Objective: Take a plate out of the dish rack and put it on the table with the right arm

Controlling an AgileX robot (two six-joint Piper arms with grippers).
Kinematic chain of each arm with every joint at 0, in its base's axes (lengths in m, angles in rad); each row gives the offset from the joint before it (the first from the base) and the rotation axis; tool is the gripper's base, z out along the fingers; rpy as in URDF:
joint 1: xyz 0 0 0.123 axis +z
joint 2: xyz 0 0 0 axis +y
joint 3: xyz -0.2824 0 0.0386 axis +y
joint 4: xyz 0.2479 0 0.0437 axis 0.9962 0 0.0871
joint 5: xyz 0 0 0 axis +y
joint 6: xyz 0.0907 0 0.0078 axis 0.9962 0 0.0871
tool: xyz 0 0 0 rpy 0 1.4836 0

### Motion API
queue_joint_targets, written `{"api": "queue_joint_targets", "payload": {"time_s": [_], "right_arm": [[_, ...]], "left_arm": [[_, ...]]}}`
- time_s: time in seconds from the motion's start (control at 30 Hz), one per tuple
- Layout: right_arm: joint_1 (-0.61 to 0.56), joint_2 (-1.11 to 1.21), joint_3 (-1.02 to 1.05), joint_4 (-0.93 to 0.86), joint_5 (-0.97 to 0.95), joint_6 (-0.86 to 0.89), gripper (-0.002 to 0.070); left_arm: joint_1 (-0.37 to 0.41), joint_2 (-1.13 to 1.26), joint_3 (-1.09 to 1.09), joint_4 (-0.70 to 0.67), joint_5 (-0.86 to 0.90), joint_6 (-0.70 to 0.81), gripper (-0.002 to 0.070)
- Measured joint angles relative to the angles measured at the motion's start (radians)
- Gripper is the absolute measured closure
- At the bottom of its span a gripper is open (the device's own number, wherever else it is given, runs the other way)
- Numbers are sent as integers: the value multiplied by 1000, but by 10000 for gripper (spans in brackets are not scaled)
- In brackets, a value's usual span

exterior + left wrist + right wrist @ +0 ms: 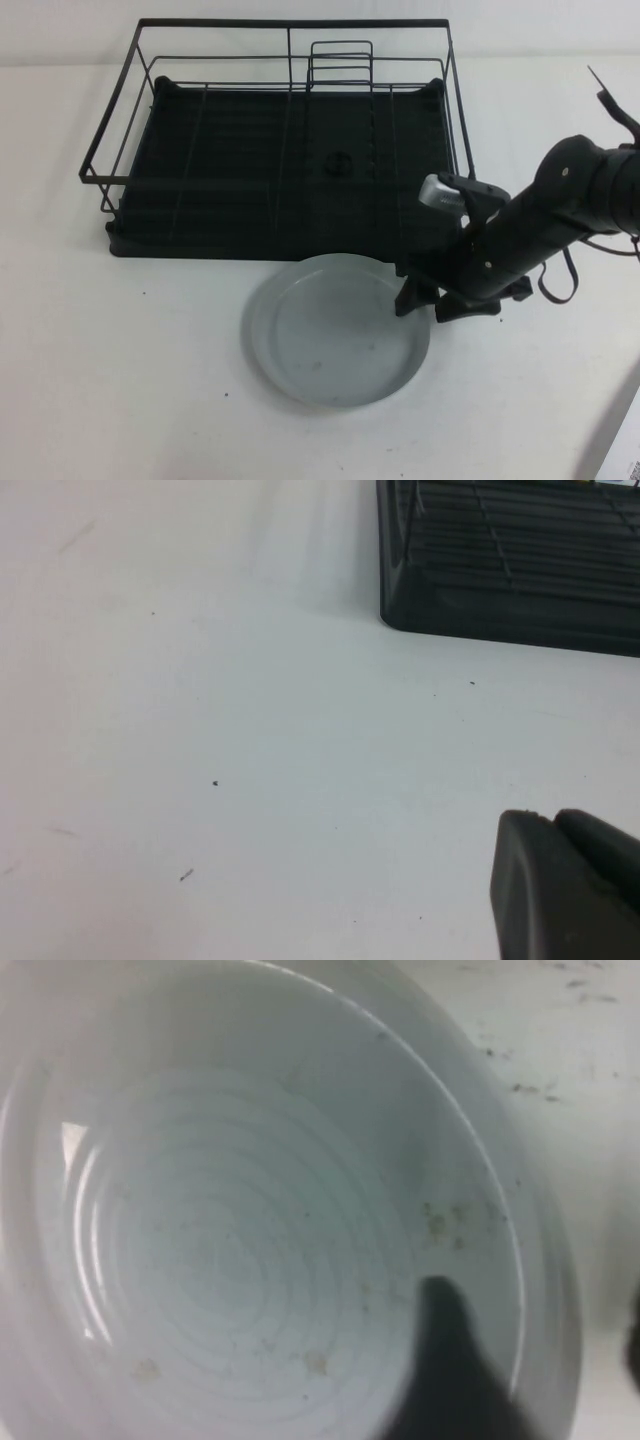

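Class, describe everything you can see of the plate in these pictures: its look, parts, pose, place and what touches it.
The plate is round, pale grey-blue and glossy, with a low raised rim, faint concentric rings and small brownish specks inside. It lies flat and empty on the white table, just in front of the black dish rack. The right gripper is at its rim, one finger inside and one outside. The left gripper stays apart, low over bare table.
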Motion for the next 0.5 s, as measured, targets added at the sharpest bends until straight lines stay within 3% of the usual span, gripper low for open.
{"api": "queue_joint_targets", "payload": {"time_s": [0.1, 0.2, 0.3, 0.43, 0.5], "right_arm": [[0, 0, -47, -13, 58, 0, 192], [0, -4, -110, -45, 152, 7, 192], [0, -36, -154, -86, 255, 22, 290], [0, -145, -165, -159, 368, 4, 551], [0, -212, -165, -191, 410, -4, 627]], "left_arm": [[0, 0, 0, 0, 0, 0, 679], [0, 0, 0, 0, 0, 0, 679], [0, 0, 0, 0, 0, 0, 679], [0, 0, 0, 0, 0, 0, 679], [0, 0, 0, 0, 0, 0, 679]]}}
